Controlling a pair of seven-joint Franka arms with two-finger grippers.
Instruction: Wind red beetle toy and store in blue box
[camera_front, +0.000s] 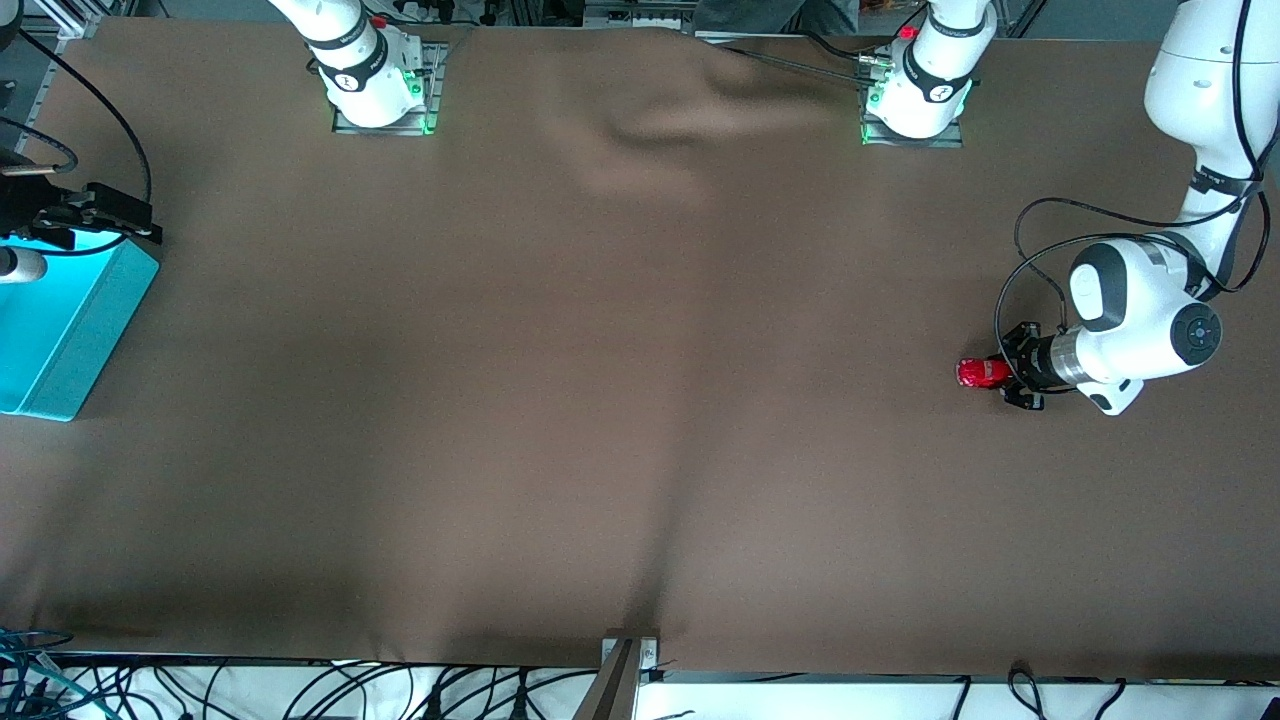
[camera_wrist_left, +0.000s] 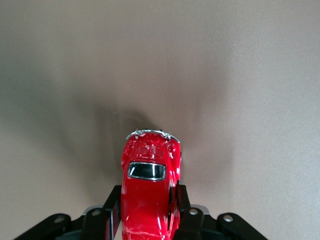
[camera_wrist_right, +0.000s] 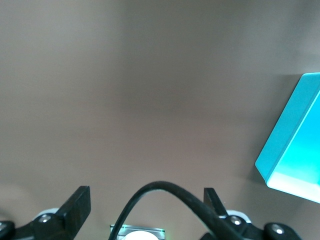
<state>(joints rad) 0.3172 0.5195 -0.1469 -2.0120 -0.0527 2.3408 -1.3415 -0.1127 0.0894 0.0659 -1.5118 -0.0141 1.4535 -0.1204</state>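
The beetle (camera_front: 983, 373) is clamped between the fingers of the left gripper (camera_front: 1003, 375) at the left arm's end of the brown table (camera_front: 600, 400), held up above its surface. The right gripper (camera_wrist_right: 147, 202) is held with fingers apart beside the box (camera_front: 60, 320) at the right arm's end, nothing gripped.

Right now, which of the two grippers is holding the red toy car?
The left gripper, at the left arm's end of the table, is shut on the red beetle toy. The right gripper is open beside the blue box.
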